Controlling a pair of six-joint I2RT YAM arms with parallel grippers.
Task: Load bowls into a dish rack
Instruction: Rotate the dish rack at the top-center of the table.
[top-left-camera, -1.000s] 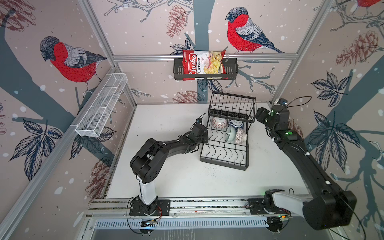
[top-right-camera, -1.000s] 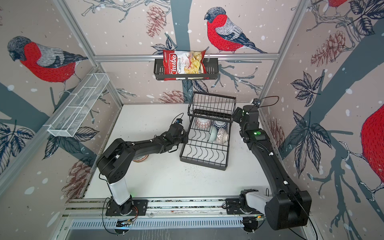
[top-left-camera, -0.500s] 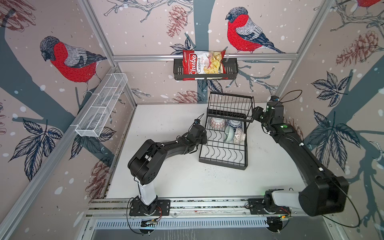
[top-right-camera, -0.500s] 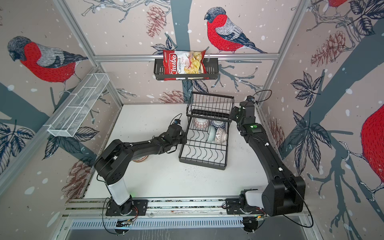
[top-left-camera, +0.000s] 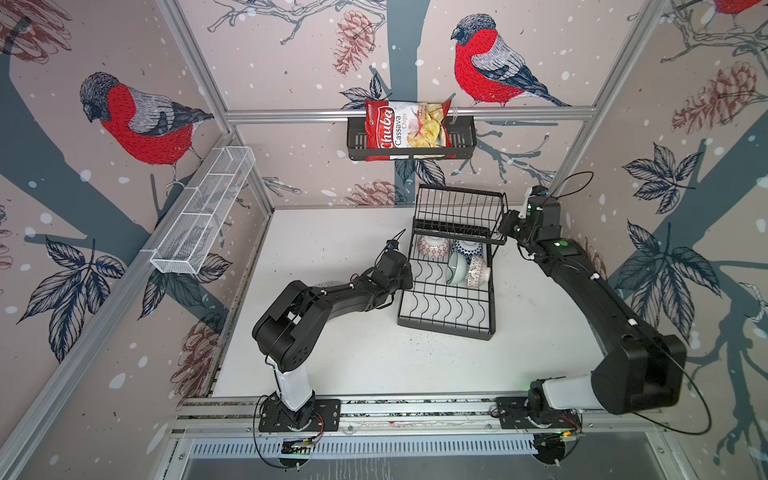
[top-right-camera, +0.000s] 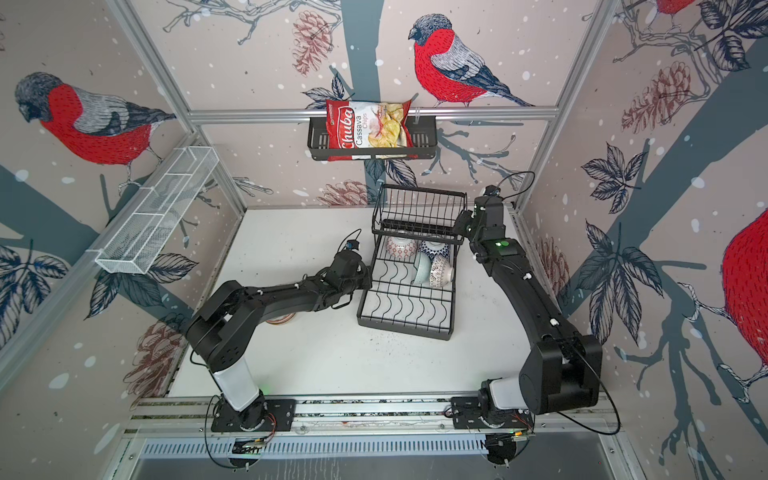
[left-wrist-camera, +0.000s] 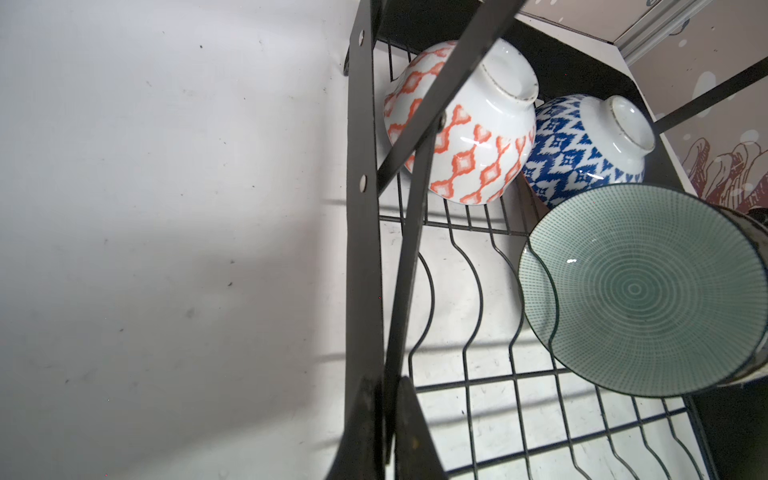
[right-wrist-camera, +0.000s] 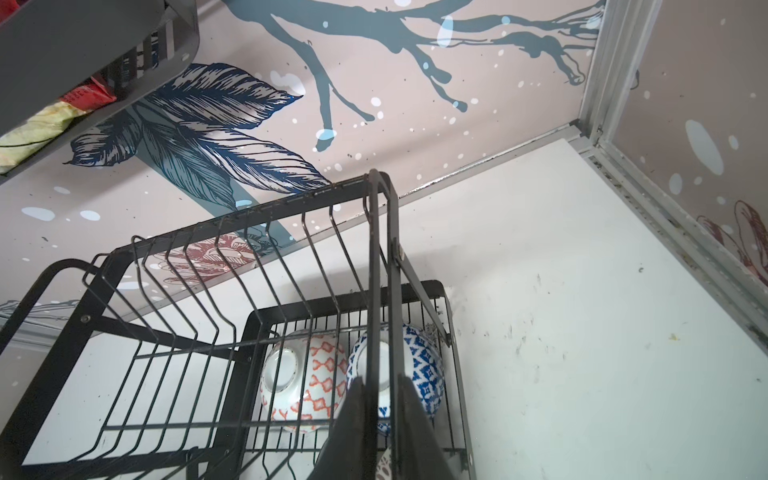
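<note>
the dish rack (top-left-camera: 446, 329) stands on the white table (top-left-camera: 353, 365), right of the middle, with its raised basket at the far end. four bowls sit in its base. an orange bowl (top-left-camera: 433, 246) and a blue bowl (top-left-camera: 467, 249) lie just beside each other at the far end under the raised basket, both tipped so their white feet show. nearer, along the right side, a teal bowl (top-left-camera: 456, 268) stands on edge with a grey bowl (top-left-camera: 478, 272) against its right. the left gripper (left-wrist-camera: 388, 415) is at the rack's left side, its jaws pressed together on a thin slanting black bar of the frame, as the left wrist view shows. the right gripper (right-wrist-camera: 384, 399) is at the right corner of the raised basket, its fingers tight on either side of the upright side bar there, pinching it. in a top view a round rim (top-right-camera: 282, 321) with an orange tint shows on the table under the left arm, mostly hidden.
</note>
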